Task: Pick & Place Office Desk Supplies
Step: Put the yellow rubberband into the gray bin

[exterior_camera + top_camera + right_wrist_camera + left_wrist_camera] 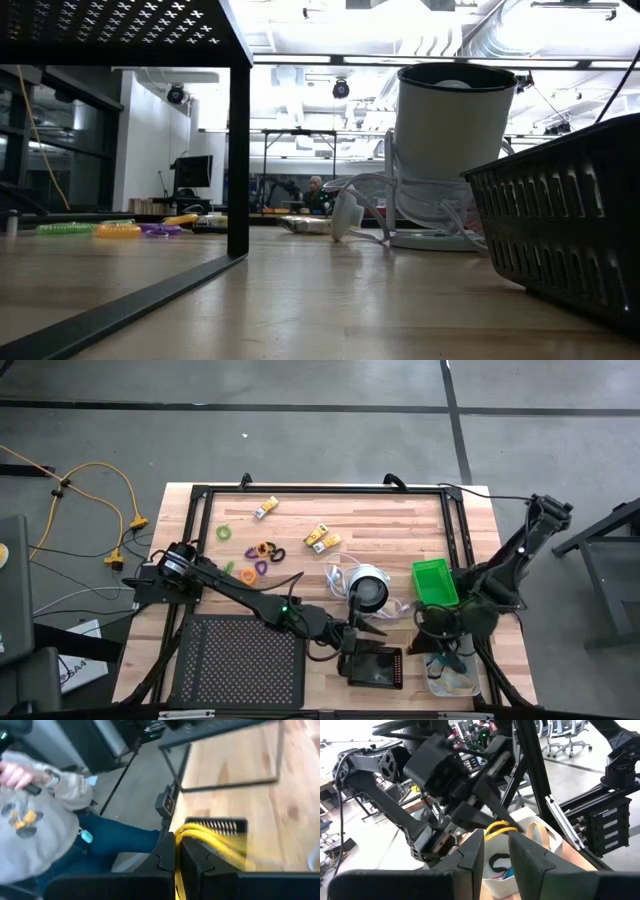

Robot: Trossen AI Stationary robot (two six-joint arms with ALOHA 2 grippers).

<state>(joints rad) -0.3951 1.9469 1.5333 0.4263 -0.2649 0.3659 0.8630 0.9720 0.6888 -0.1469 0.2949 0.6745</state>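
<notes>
the right end effector point(440, 650) is seen above the clear tray point(452, 678) at the near right corner of the worktop point(330, 530), its fingers point(197, 862) closed on a yellow loop point(210, 842) that trails forward from between them; in the left wrist view the same yellow loop point(501, 827) hangs from those fingers just over the tray's opening, where a dark cord point(496, 864) and a beige band already lie. the left end effector point(368, 632) is held well up, just beside the black tray point(375, 668) and close to the right one, with its fingers point(472, 857) slightly apart and nothing between them. the green tray point(434, 582) stands just behind the right end effector, and the round white-and-black object point(367, 590) with its white cord sits just behind the left one. the remaining supplies lie well apart from both end effectors, toward the far left of the worktop: a green loop point(224, 532), an orange loop point(264, 547), a purple loop point(248, 574) and a dark loop point(277, 554) in a cluster, one yellow-and-white pack point(265, 509) near the far edge, and two more yellow-and-white packs point(322, 540) nearer the middle. a large perforated black tray point(240, 660) lies under the left arm. a person in a grey top and blue trousers is seen beyond the worktop edge in the right wrist view.
</notes>
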